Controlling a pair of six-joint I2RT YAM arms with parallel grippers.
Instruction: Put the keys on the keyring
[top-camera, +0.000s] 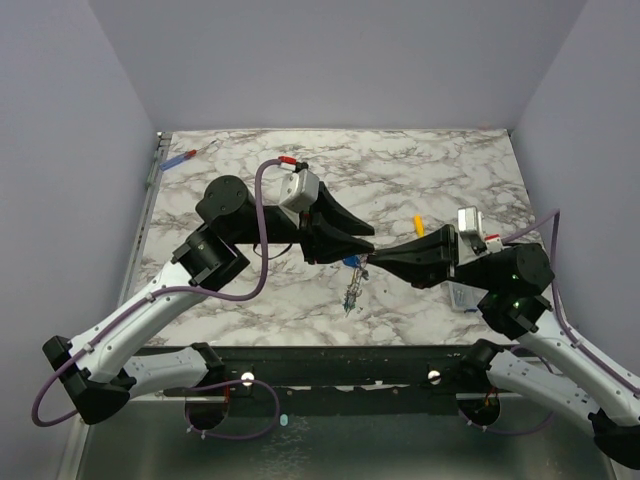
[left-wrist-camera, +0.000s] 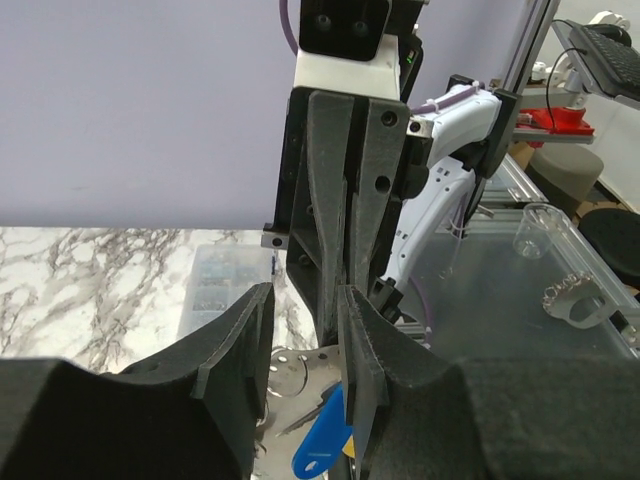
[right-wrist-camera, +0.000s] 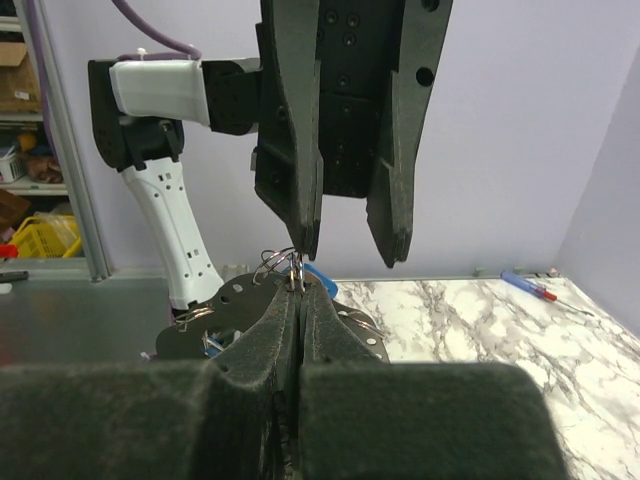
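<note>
Currently my right gripper (right-wrist-camera: 298, 298) is pinched tight on the keyring (right-wrist-camera: 276, 262), between the two arms. My left gripper (right-wrist-camera: 352, 252) stands released, tips beside it. A blue-tagged key (left-wrist-camera: 320, 445) hangs just beneath, long axis downward, nearest the left fingers.

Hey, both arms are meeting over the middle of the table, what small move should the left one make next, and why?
Probably open the left gripper wider. Its jaws stand only part open with the keyring outside them, while the right gripper is shut on the keyring, so the ring looks steadied.
</note>
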